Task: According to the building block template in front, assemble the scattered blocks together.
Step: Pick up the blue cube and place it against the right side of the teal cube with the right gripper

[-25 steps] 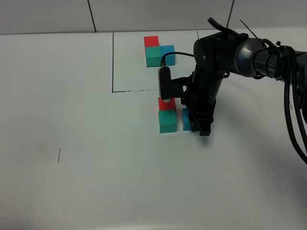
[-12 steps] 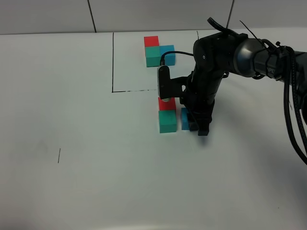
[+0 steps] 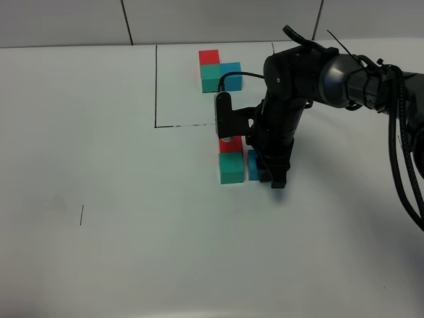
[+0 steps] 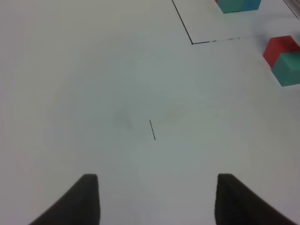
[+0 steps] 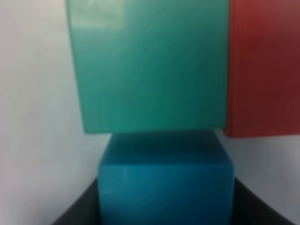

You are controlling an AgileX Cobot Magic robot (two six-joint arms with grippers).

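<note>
The building block template [image 3: 218, 69] is an L of red, teal-green and blue cubes inside black lines at the back. The scattered red cube [image 3: 230, 144] and teal-green cube [image 3: 232, 168] touch, just in front of the frame line. My right gripper [image 3: 267, 174] is shut on the scattered blue cube [image 3: 252, 165], low on the table and right of the teal-green cube, with a thin gap. The right wrist view shows the blue cube [image 5: 165, 180] between my fingers [image 5: 77, 213], facing the teal-green cube [image 5: 147, 65] and red cube [image 5: 262, 65]. My left gripper [image 4: 154, 199] is open and empty.
The white table [image 3: 119, 232] carries a short black mark [image 3: 81, 214] at the left. The black frame line [image 3: 156, 86] runs in front of the template. The right arm's cables [image 3: 404, 146] hang at the right edge.
My right gripper has slid the blue cube a little to the left, closer to the teal-green cube. The other cubes and the left gripper have not moved.
</note>
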